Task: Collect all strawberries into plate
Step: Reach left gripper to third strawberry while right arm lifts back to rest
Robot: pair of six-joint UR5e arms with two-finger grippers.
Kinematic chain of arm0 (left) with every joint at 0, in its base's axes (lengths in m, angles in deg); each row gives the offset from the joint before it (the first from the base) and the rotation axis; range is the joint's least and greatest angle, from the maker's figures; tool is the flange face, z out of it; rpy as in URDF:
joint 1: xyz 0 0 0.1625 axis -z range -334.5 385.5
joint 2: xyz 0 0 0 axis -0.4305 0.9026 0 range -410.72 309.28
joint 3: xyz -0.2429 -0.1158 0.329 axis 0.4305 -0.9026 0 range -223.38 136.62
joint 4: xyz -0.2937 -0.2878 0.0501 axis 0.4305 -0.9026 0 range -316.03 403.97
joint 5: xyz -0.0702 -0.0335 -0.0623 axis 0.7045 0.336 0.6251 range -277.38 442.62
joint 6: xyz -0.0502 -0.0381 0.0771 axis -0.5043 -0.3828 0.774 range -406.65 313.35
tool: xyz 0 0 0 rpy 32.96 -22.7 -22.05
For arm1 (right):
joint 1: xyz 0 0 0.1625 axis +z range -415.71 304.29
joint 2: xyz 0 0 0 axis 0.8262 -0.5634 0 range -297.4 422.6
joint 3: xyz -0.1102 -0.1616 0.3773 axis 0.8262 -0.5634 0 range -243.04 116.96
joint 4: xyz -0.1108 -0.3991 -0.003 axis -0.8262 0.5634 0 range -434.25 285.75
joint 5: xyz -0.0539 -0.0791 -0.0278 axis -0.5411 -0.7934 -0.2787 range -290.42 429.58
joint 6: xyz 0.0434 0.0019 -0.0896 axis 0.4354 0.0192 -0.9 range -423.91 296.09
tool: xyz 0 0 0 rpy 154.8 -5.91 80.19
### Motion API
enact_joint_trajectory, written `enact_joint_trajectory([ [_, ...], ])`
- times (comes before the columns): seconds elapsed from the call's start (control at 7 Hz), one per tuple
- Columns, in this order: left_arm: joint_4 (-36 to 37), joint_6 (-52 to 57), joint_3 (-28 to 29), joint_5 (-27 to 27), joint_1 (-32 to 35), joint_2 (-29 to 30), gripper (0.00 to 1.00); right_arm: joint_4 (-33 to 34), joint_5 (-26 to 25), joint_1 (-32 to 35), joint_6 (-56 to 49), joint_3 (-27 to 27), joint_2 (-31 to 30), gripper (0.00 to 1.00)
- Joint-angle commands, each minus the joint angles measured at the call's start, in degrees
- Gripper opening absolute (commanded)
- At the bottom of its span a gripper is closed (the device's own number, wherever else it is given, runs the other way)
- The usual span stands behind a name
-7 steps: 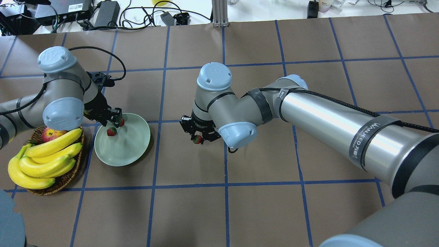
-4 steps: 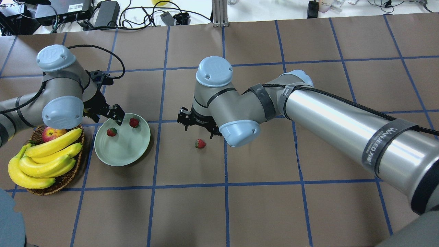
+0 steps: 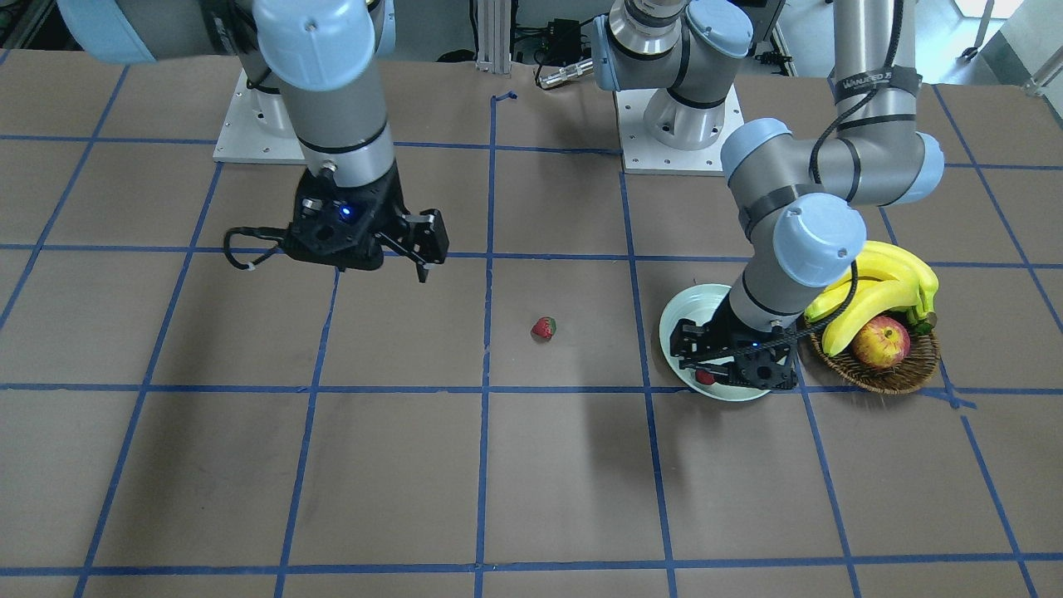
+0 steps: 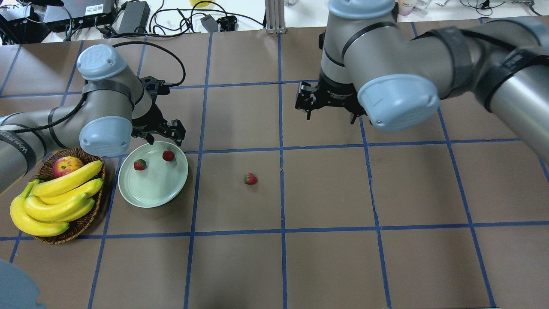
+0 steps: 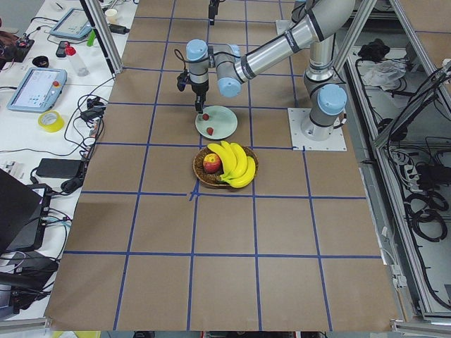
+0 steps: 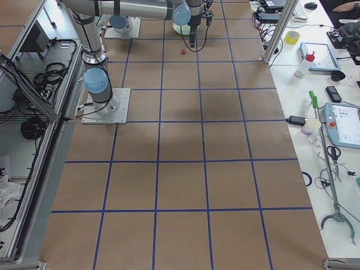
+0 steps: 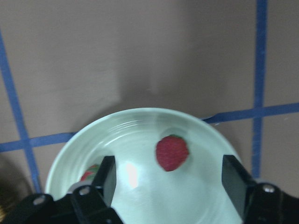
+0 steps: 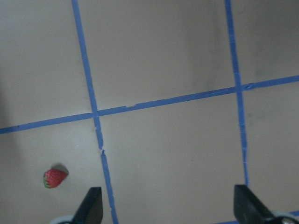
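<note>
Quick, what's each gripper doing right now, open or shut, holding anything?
Left gripper: jaws open, holding nothing, over the plate.
Right gripper: jaws open, holding nothing.

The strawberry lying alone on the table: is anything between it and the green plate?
No. In the overhead view the stretch from the lone strawberry to the plate is bare table, crossed only by one blue tape line.

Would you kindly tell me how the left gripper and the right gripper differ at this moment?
The left gripper hangs over the plate, a strawberry below it; the right gripper hangs over bare table, away from the loose strawberry. The left gripper sits low; the right gripper looks higher. Both are open and empty.
</note>
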Motion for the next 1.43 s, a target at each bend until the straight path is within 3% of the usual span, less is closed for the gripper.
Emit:
enact_joint_trajectory([
  [0.0, 0.6, -17.1, 0.4, 2.2, 9.9, 1.4, 0.83, -12.0, -2.7, -4.5, -10.9, -6.8, -3.5, 1.00],
  [0.14, 0.3, -23.1, 0.3, 2.1, 14.4, 2.0, 0.83, -13.8, -2.4, -6.5, -15.7, -7.3, -4.2, 1.00],
  [0.43, 0.3, -28.6, 0.0, 2.2, 19.1, 3.9, 0.83, -10.3, -1.9, -8.5, -21.2, -7.7, -5.2, 1.00],
  [1.0, 3.8, -29.7, -1.8, 2.2, 20.3, 7.0, 0.81, -7.0, 0.1, -8.5, -21.4, -7.1, -5.1, 1.00],
  [1.14, 4.2, -29.7, -1.7, 2.2, 20.3, 7.2, 0.73, -6.5, -0.1, -8.6, -21.6, -7.1, -5.1, 1.00],
  [1.29, 4.3, -29.8, -1.8, 2.2, 20.3, 7.3, 0.49, -6.3, 0.0, -8.6, -21.6, -7.5, -5.1, 1.00],
])
